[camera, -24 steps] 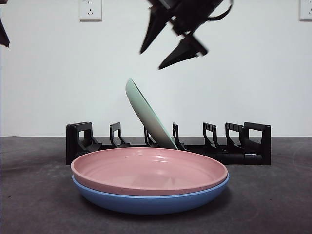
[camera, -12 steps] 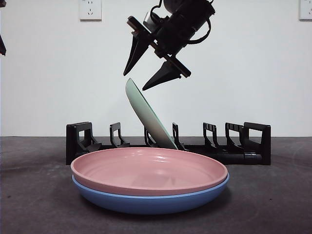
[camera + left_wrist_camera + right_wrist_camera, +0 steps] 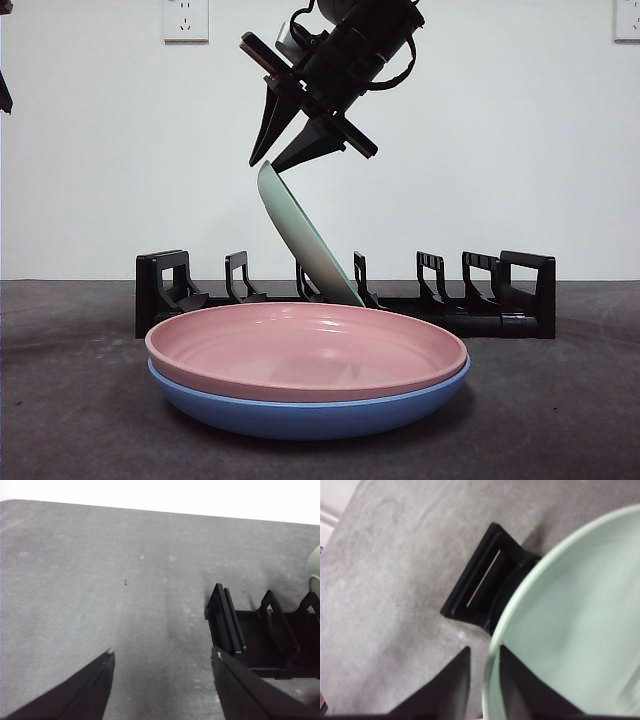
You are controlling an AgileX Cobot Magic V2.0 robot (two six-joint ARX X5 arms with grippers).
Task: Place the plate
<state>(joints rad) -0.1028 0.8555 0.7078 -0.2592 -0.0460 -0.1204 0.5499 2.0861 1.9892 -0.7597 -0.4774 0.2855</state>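
Observation:
A pale green plate [image 3: 300, 235] stands tilted in a slot of the black dish rack [image 3: 500, 320], its top leaning left. My right gripper [image 3: 267, 165] hangs at the plate's top rim. In the right wrist view the gripper [image 3: 485, 652] has its jaws drawn in close on either side of the green plate's [image 3: 570, 620] rim. My left gripper [image 3: 162, 652] is open and empty above the table, near the rack's end [image 3: 225, 615]. An edge of the green plate [image 3: 315, 570] also shows in the left wrist view.
A pink plate [image 3: 300, 350] lies stacked in a blue plate [image 3: 300, 415] on the table in front of the rack. The rack's other slots hold nothing. The left arm shows only as a black tip [image 3: 5, 90] at the top left.
My right gripper has come down and to the left onto the green plate's top rim, and its jaws have narrowed around it. The plate has not moved.

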